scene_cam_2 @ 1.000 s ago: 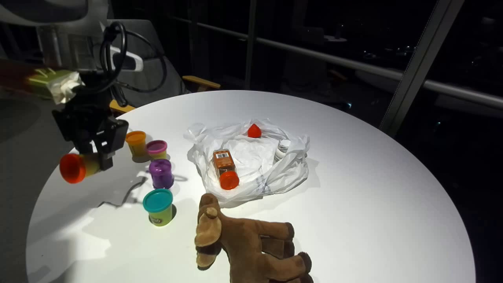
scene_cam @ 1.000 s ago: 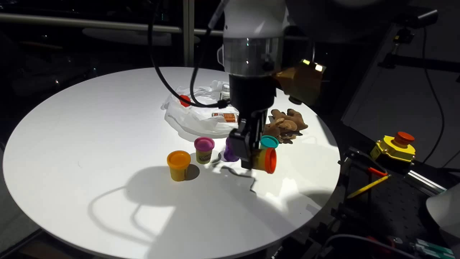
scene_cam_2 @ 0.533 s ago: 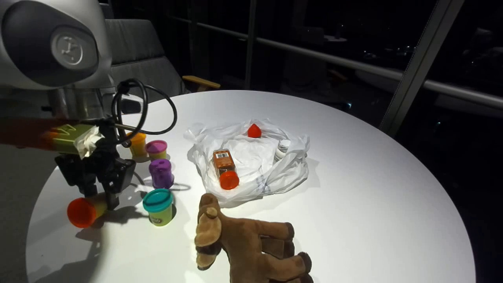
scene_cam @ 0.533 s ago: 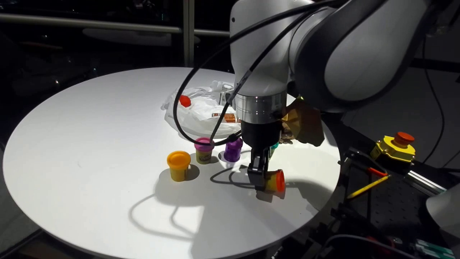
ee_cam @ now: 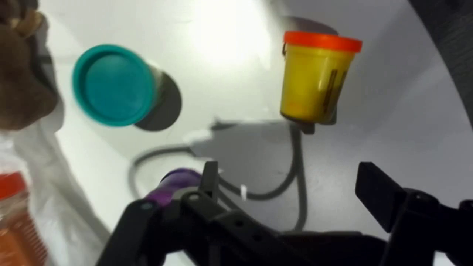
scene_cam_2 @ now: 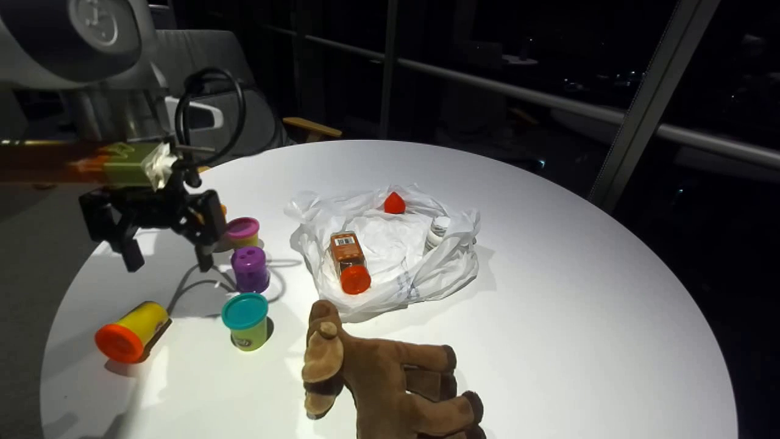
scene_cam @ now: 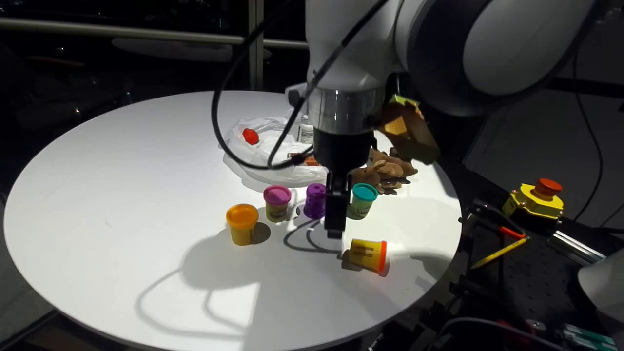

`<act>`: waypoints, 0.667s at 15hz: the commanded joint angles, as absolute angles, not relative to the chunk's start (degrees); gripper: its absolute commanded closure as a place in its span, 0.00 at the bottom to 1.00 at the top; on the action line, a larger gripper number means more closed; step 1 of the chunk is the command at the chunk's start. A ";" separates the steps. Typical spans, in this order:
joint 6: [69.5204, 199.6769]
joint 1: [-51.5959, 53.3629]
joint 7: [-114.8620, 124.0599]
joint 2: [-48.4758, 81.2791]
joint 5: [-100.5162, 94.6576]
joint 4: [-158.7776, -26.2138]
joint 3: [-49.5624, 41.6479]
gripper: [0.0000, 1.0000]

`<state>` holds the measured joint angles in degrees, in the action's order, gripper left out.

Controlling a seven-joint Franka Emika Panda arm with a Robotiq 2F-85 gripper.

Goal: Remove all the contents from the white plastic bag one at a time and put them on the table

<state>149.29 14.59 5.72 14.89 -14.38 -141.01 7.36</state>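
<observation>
In an exterior view the gripper [scene_cam_2: 169,261] hangs over the left side of the round white table [scene_cam_2: 579,292], released, its fingers [ee_cam: 380,199] well apart and bare table showing between them in the wrist view. Below, clear of those fingers, a yellow tub [scene_cam_2: 143,322] with an orange lid lies on its side, lid toward the near left. Near it, to the right, a teal-lidded tub [scene_cam_2: 247,323] stands upright. Farther off I see a purple tub [scene_cam_2: 250,271], then a pink-lidded tub [scene_cam_2: 243,231], both upright; past them is an orange tub [scene_cam: 242,226], upright too.

The white plastic bag [scene_cam_2: 390,244] sits crumpled and spread out around the middle of the table. A jar [scene_cam_2: 346,247] with a red cap lies at its left, cap toward the near side; a pointed red piece [scene_cam_2: 394,203] sits at its far side, and a white container [scene_cam_2: 438,232] at its right, partly hidden by the folds. Whether these are inside the bag or on top, I can't tell. Nearest of all, a brown stuffed animal [scene_cam_2: 384,378] lies on the table, close to the bag. A grey chair [scene_cam_2: 201,52] stands beyond, far left.
</observation>
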 commanded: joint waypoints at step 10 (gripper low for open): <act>143.04 3.13 -10.94 18.31 -27.47 -121.85 -1.08 0.00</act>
